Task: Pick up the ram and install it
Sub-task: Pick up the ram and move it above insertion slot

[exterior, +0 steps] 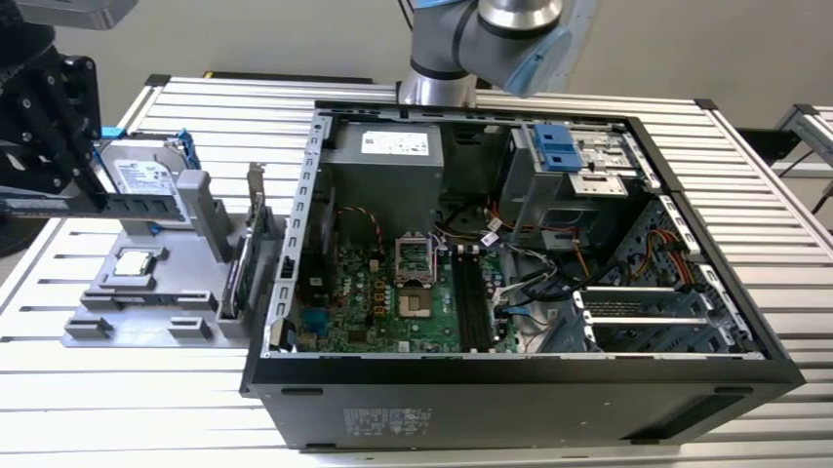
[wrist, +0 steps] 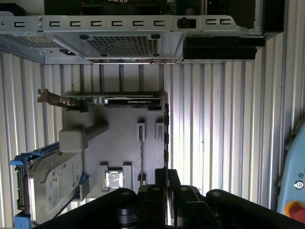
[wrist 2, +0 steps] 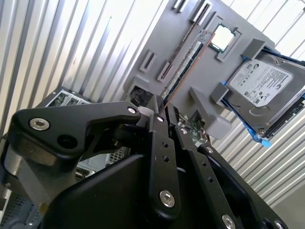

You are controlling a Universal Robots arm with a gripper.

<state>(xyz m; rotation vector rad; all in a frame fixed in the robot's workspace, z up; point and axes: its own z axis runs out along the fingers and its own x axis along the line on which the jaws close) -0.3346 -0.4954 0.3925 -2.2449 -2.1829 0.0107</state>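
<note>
The ram point(exterior: 140, 205) is a thin dark green stick held level over the grey holder tray point(exterior: 146, 304) at the exterior view's left. My black gripper point(exterior: 101, 202) is shut on one end of it. In the second wrist view the fingers point(wrist 2: 159, 138) pinch the ram point(wrist 2: 188, 62), which runs edge-on away from the gripper point(wrist 2: 161, 107). The first wrist view shows the ram point(wrist: 166, 129) as a thin dark edge rising from the gripper point(wrist: 165, 174). The open computer case point(exterior: 521, 395) lies at centre with dark memory slots point(exterior: 471, 302) on its motherboard.
On the tray sit a hard drive point(exterior: 143, 175) in a blue frame, a small silver CPU point(exterior: 135, 263) and an upright expansion card point(exterior: 248, 244). Inside the case are cables, a power supply point(exterior: 384, 156) and drive bays. The slatted metal table point(exterior: 131, 390) surrounds everything.
</note>
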